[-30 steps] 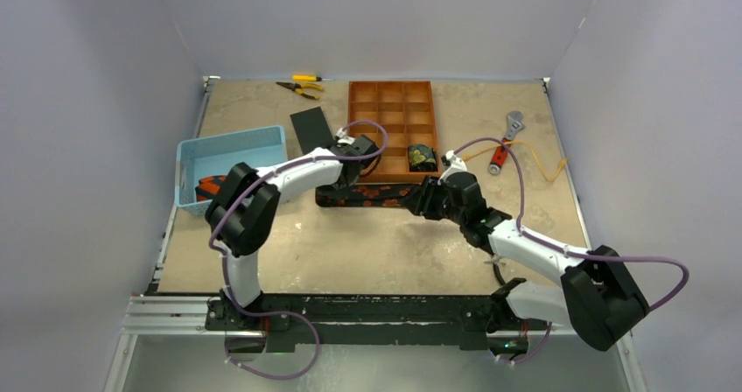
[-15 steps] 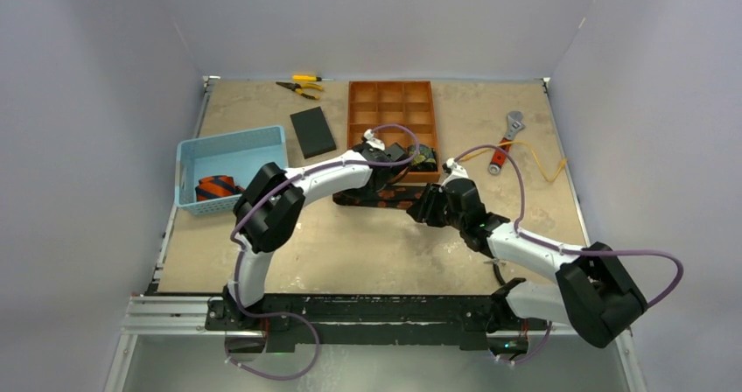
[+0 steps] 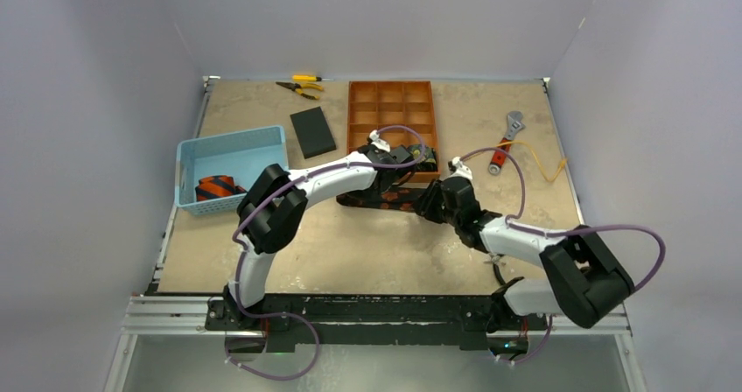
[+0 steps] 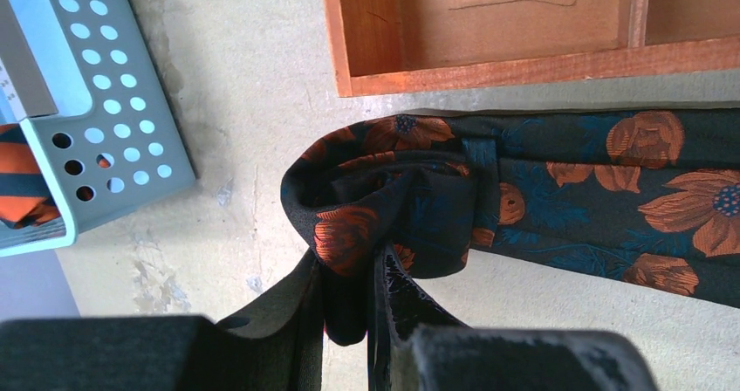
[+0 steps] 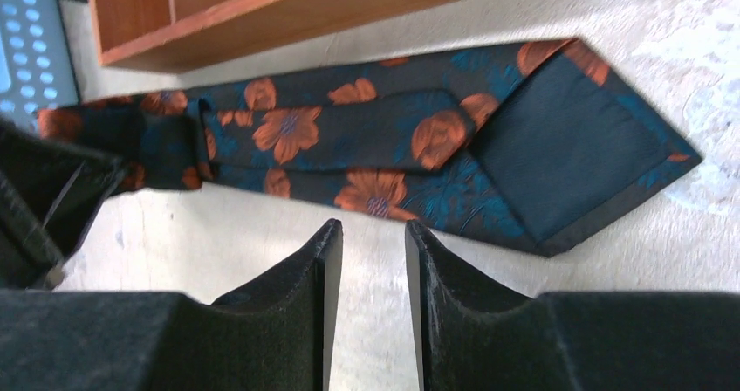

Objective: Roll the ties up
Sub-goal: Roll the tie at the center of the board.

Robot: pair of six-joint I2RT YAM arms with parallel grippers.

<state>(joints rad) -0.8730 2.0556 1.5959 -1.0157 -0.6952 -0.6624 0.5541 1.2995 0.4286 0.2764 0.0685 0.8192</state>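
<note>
White-and-black arms [image 3: 328, 171], purple cables [image 3: 612, 228], black fingers [image 5: 292, 317]

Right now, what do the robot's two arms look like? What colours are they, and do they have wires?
The left arm and the right arm look the same: smooth white tubes joined by chunky black blocks. A thin purple cable loops along each one. Each arm ends in two flat black fingers with wedge-shaped tips.

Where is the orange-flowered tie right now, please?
In the top view, the orange-flowered tie lies mid-table along the near edge of the wooden tray, its rolled end pinched in the left gripper.
</note>
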